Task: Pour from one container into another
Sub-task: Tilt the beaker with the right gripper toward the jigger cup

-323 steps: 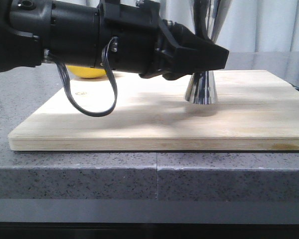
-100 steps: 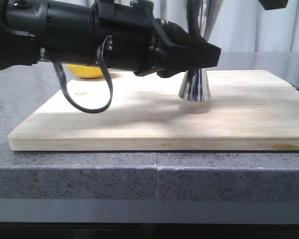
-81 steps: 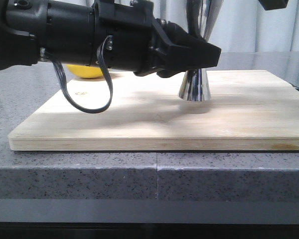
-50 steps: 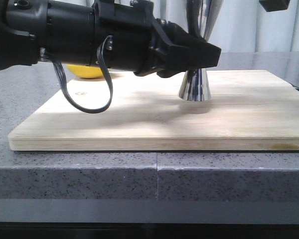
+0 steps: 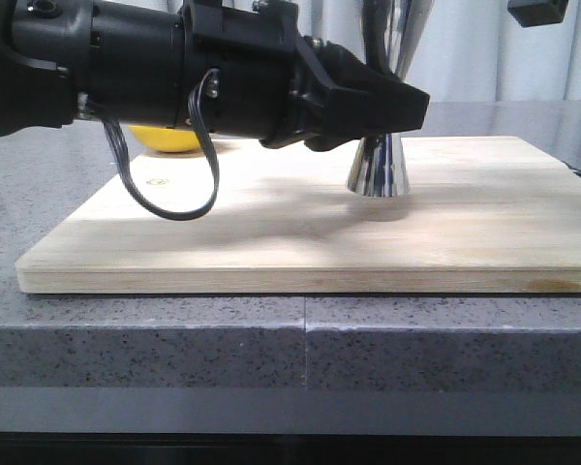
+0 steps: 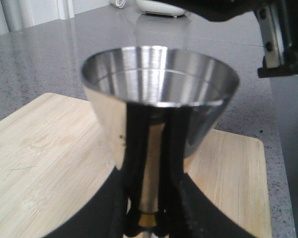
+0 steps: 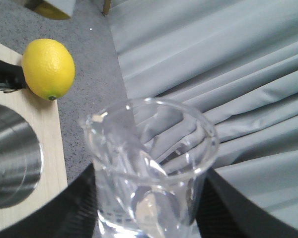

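Note:
My left gripper (image 5: pixel 399 103) reaches in from the left and is shut on the narrow waist of a steel jigger (image 5: pixel 374 170). The jigger stands upright over the wooden board (image 5: pixel 300 242). In the left wrist view the jigger's open cup (image 6: pixel 159 74) fills the middle, with the left gripper (image 6: pixel 148 210) closed round the stem below it. My right gripper (image 7: pixel 149 210) is shut on the clear glass beaker (image 7: pixel 149 158), held high and tilted, its pouring lip toward the jigger's rim (image 7: pixel 12 163). The front view shows only a black corner of the right gripper (image 5: pixel 535 10), and the beaker is out of that view.
A yellow lemon (image 7: pixel 48 68) lies at the board's far left edge, partly behind the left arm in the front view as lemon (image 5: pixel 169 140). The board sits on a grey speckled counter (image 5: pixel 271 349). Grey curtains hang behind.
Since 3.2 s ago the left gripper and jigger have shifted a little left and back. Over the last second the right gripper's corner has edged right; the left arm has stayed still.

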Controlling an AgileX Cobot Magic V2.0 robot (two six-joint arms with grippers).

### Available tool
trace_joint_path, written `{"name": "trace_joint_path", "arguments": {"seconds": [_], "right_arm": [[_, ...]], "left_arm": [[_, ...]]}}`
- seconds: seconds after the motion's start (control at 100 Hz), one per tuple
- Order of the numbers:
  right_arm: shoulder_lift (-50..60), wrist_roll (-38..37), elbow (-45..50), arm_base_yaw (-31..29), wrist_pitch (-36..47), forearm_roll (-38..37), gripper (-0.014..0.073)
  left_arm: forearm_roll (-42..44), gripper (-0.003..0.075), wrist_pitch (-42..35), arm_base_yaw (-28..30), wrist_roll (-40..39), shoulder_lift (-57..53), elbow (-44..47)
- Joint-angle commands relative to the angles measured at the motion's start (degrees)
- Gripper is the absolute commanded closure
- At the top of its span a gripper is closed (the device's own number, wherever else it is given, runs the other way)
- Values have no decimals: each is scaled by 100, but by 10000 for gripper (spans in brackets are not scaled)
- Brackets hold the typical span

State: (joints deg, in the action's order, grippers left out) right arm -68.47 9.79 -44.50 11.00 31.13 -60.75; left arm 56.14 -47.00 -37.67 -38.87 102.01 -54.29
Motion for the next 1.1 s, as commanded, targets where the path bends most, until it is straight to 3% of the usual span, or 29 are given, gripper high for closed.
{"name": "trace_joint_path", "arguments": {"seconds": [0.0,1.09], "right_arm": [[178,58,-214,-3,218,181,247],[178,319,-214,-3,218,146,247]], "left_arm": [[-230,741,-436,12,-32,-320,-151],[-230,741,-436,12,-32,-320,-151]]}}
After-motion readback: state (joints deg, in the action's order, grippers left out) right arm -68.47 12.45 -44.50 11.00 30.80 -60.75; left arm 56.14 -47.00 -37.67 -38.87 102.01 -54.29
